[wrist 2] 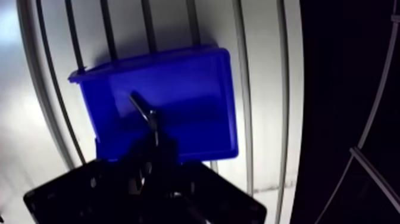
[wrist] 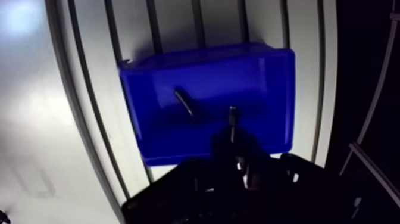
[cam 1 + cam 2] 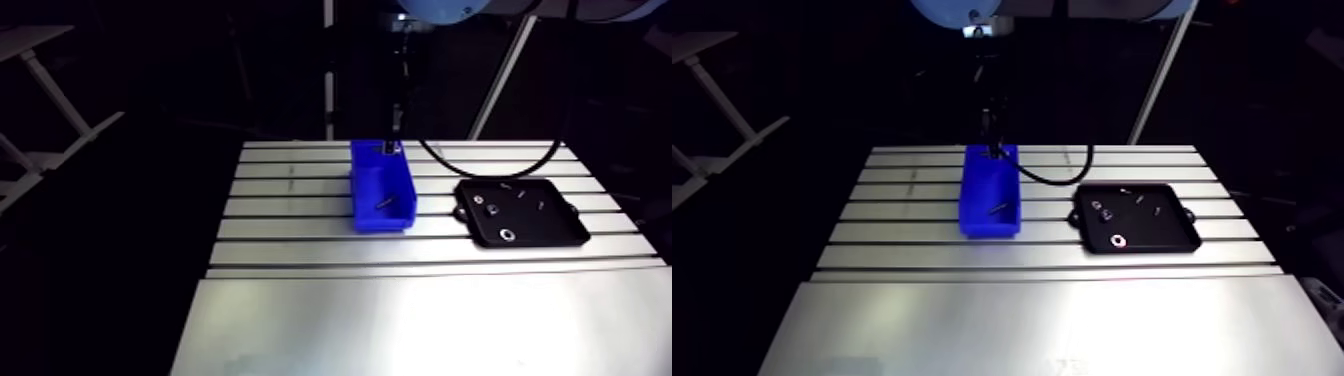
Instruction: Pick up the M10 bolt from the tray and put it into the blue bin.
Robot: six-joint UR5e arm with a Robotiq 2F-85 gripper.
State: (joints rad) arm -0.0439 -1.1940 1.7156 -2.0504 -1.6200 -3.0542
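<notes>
The blue bin (image 3: 380, 190) stands on the slotted table, left of the black tray (image 3: 548, 226). A dark bolt (image 2: 184, 102) lies loose on the bin's floor. My gripper (image 2: 236, 142) hangs over the bin's far end (image 3: 394, 146), fingers close together. They are shut on a second bolt (image 2: 233, 115), which sticks out beyond the fingertips and points down into the bin. In the arm view the gripper is small and dark against the room.
The tray holds several small parts, among them a ring-shaped washer (image 3: 508, 235) near its front edge and a nut (image 3: 493, 209). A black cable (image 3: 480, 172) loops over the table behind the tray. A smooth metal sheet (image 3: 420, 320) covers the table's near half.
</notes>
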